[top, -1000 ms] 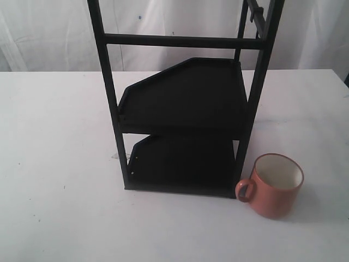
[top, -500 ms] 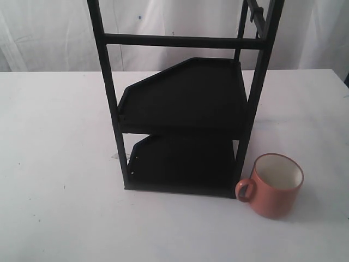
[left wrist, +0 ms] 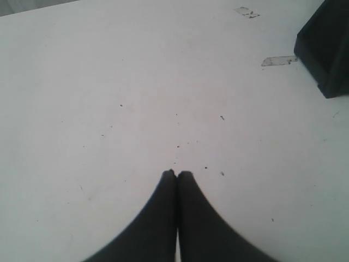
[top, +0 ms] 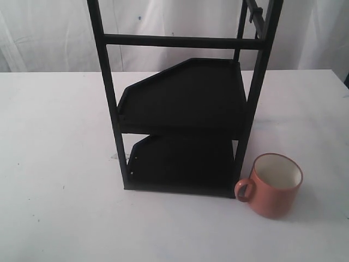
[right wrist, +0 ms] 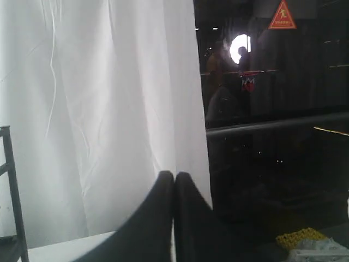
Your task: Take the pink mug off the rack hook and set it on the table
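The desk carries the tall black rack near its middle, both tray shelves bare. The pink mug stands upright on the desk toward the right corner of the edge nearest the exterior camera. It is just beside the rack's foot, handle turned to the rack. The rack hook up top holds nothing. I judge the task done, with nothing left except perhaps parking my arms. My left pincer hangs over bare desk, tips pressed together on nothing. My right pincer is likewise closed and empty, pointing off past the desk's edge at a curtain.
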`<state>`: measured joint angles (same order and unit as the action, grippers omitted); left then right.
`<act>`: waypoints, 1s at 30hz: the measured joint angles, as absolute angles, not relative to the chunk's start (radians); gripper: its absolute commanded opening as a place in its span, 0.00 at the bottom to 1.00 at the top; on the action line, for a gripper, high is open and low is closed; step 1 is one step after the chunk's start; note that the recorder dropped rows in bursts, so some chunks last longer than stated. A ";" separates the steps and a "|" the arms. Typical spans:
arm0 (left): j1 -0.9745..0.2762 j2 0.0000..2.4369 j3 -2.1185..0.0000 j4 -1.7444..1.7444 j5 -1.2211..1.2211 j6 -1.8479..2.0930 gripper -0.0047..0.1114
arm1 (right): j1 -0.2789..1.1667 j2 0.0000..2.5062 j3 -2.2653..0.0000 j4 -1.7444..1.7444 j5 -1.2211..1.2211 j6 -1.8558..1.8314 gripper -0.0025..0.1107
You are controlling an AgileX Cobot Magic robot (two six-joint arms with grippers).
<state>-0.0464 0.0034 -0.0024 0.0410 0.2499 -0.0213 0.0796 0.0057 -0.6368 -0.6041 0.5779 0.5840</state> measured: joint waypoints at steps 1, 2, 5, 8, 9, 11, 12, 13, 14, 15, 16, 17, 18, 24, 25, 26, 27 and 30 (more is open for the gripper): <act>-0.046 0.003 -0.002 0.038 0.250 -0.021 0.05 | 0.078 0.004 -0.645 -0.606 0.585 0.584 0.02; -0.046 0.003 -0.002 0.040 0.249 -0.021 0.05 | 0.075 0.004 -0.659 -0.610 0.585 0.584 0.02; -0.046 0.003 -0.002 0.040 0.249 -0.021 0.05 | 0.075 0.010 -0.663 -0.612 0.583 0.586 0.02; -0.046 0.003 -0.002 0.040 0.249 -0.021 0.05 | 0.075 0.010 -0.604 -0.425 0.579 0.586 0.02; -0.046 0.003 -0.002 0.040 0.249 -0.021 0.05 | 0.075 0.012 -0.570 -0.269 0.612 0.584 0.02; -0.046 0.003 -0.002 0.040 0.249 -0.021 0.05 | 0.072 0.006 -0.496 -0.103 0.726 0.547 0.02; -0.046 0.003 -0.002 0.040 0.249 -0.021 0.05 | 0.069 0.006 -0.458 -0.073 0.745 0.494 0.02; -0.046 0.003 -0.002 0.040 0.249 -0.021 0.05 | 0.063 0.006 -0.425 -0.057 0.713 0.429 0.02; -0.046 0.003 -0.002 0.040 0.249 -0.021 0.05 | 0.053 0.006 -0.397 -0.061 0.645 0.361 0.02; -0.046 0.003 -0.002 0.040 0.249 -0.021 0.05 | 0.037 0.006 -0.368 -0.087 0.512 0.306 0.02; -0.046 0.003 -0.002 0.040 0.249 -0.021 0.05 | 0.023 0.006 -0.343 -0.115 0.385 0.283 0.02; -0.046 0.003 -0.002 0.040 0.249 -0.021 0.05 | 0.006 0.004 -0.305 -0.139 0.263 0.266 0.02; -0.046 0.003 -0.002 0.040 0.249 -0.021 0.05 | -0.003 0.004 -0.277 -0.147 0.208 0.261 0.02; -0.046 0.003 -0.002 0.040 0.249 -0.021 0.05 | -0.029 0.002 -0.068 -0.160 0.143 0.253 0.02; -0.046 0.003 -0.002 0.040 0.249 -0.021 0.05 | -0.037 0.002 -0.039 -0.160 0.150 0.251 0.02; -0.046 0.003 -0.002 0.040 0.249 -0.021 0.05 | -0.042 0.002 -0.023 -0.160 0.158 0.244 0.02; -0.046 0.003 -0.002 0.040 0.249 -0.021 0.05 | -0.050 0.002 -0.012 -0.160 0.165 0.234 0.02; -0.046 0.003 -0.002 0.040 0.249 -0.021 0.05 | -0.058 0.002 -0.006 -0.160 0.221 0.182 0.02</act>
<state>-0.0464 0.0034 -0.0024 0.0404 0.2486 -0.0213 -0.0581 0.0019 -0.0064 -0.1601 0.2211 0.1823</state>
